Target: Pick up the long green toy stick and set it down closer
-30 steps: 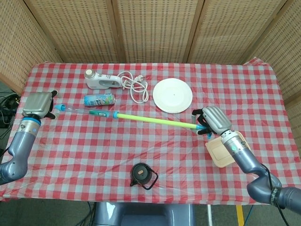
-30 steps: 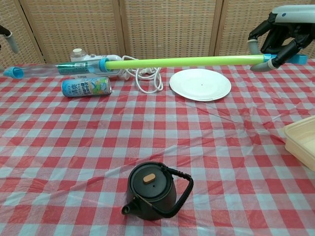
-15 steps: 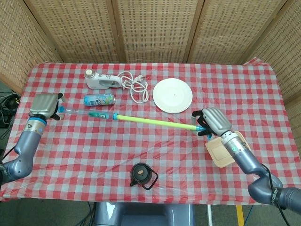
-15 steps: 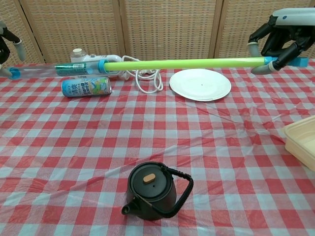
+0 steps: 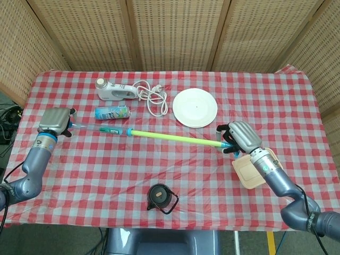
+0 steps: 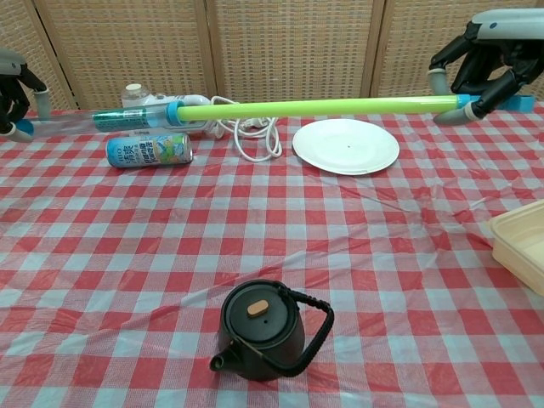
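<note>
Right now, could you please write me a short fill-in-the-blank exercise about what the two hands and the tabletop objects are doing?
1. The right hand grips one end of the long green toy stick; the ____ hand is at the other end.
2. The round white plate holds ____.
3. The black teapot stands on the red-and-white ____ tablecloth.

Missing words: left; nothing; checked

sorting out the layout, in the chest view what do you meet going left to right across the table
left hand → drink can → black teapot → white plate → right hand → beige container
</note>
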`<state>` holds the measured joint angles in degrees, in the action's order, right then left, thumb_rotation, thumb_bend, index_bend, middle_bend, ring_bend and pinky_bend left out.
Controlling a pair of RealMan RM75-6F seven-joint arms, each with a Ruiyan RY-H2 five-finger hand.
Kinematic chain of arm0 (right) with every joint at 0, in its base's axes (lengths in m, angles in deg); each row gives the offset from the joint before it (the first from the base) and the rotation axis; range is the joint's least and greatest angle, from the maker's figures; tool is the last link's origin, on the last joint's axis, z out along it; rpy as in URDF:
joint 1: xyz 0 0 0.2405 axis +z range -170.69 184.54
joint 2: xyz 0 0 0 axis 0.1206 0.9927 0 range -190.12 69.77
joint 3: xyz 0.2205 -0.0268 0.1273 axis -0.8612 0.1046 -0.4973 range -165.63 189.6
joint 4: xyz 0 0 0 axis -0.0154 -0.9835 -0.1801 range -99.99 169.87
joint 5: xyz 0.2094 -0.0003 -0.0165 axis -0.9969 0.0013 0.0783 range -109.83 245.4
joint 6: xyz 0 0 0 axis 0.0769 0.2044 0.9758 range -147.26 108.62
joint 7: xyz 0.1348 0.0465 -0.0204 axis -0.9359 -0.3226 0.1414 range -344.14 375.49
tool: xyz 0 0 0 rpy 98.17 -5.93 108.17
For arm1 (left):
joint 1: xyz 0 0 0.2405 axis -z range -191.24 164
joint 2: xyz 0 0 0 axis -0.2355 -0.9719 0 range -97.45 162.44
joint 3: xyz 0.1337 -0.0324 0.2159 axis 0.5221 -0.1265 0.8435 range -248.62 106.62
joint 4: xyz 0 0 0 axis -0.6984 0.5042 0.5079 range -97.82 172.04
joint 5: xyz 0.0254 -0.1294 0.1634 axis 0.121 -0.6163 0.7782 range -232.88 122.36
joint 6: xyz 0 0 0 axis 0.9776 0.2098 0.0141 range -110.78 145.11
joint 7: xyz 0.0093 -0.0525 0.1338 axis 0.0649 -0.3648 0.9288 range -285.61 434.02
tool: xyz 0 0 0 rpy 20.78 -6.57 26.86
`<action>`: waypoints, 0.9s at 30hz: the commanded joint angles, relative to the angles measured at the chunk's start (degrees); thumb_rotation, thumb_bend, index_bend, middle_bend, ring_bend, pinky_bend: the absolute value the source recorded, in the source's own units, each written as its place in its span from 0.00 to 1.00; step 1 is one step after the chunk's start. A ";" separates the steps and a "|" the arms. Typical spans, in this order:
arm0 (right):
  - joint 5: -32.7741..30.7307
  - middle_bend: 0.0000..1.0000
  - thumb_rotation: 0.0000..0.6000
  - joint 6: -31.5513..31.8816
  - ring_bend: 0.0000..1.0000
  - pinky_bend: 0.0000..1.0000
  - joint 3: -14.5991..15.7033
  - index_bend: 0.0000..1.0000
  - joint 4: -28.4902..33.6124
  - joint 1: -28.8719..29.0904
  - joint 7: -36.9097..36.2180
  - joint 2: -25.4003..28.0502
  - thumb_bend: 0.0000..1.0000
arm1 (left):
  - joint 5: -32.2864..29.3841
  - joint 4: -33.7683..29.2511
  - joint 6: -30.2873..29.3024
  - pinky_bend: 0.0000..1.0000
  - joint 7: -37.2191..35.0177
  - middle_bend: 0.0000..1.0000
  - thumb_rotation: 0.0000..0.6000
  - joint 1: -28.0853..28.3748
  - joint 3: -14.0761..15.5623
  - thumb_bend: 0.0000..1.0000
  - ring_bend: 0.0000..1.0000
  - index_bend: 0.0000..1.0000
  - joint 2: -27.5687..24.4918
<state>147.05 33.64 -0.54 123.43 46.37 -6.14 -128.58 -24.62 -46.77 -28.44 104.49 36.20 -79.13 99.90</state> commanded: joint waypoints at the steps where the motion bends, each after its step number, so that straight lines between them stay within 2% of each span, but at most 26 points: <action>1: -0.01 1.00 1.00 0.05 1.00 0.52 0.06 0.81 -0.08 0.00 0.03 -0.05 0.49 | 0.20 -0.07 -0.32 0.47 -0.21 0.67 1.00 0.07 0.08 0.34 0.59 0.50 0.13; 5: -0.05 1.00 1.00 0.06 1.00 0.52 0.25 0.81 -0.15 -0.01 0.01 -0.18 0.49 | 0.69 -0.55 -1.21 0.47 -0.65 0.68 1.00 -0.05 0.25 0.39 0.60 0.53 0.17; 27: -1.21 1.00 1.00 -1.61 1.00 0.52 0.43 0.81 0.82 1.93 3.49 -2.13 0.49 | 3.59 -8.27 -1.89 0.47 -5.16 0.68 1.00 -0.52 -0.04 0.39 0.60 0.54 -2.44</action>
<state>145.89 32.11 -0.13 124.20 48.23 -2.73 -130.65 -21.11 -54.81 -30.26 99.48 35.61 -79.11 97.55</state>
